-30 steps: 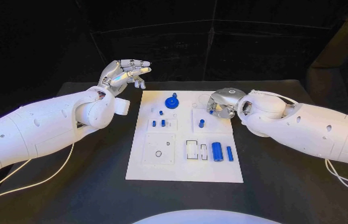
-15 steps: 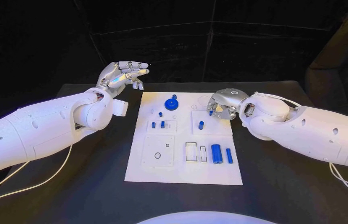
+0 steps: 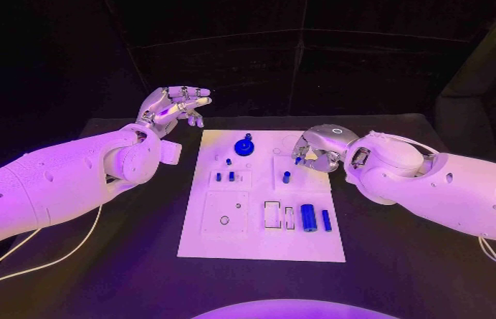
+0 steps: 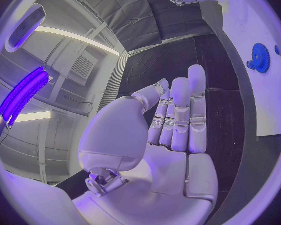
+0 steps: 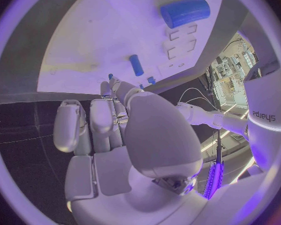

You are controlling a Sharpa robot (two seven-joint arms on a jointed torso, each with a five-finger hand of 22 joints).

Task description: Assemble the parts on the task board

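Task board [image 3: 264, 240], head view: flat white rectangular plate, mid-table on the matte black table [image 3: 413, 276], long axis running away from the robot. Blue parts on it: round gear [image 3: 245, 146] at the far end, big smooth cylinder [image 3: 308, 216] and thin rod [image 3: 327, 220] lying side by side near the right edge, both pointing along the board's length; short peg [image 3: 287, 178] standing mid-board. Left hand [image 3: 173, 107] raised off the far-left corner of the board, fingers loosely curled, holding nothing. Right hand [image 3: 316, 149] low at the board's right edge, fingers bent down; a small blue piece shows at its fingertips, cannot tell if gripped.

Left wrist view: left hand [image 4: 168, 135] empty, fingers straight and pressed together; gear [image 4: 259, 58] on the board [image 4: 256, 20].

Right wrist view: right hand [image 5: 115, 130] fingers close together over the board [image 5: 103, 40]; cylinder [image 5: 185, 11], peg [image 5: 136, 65].
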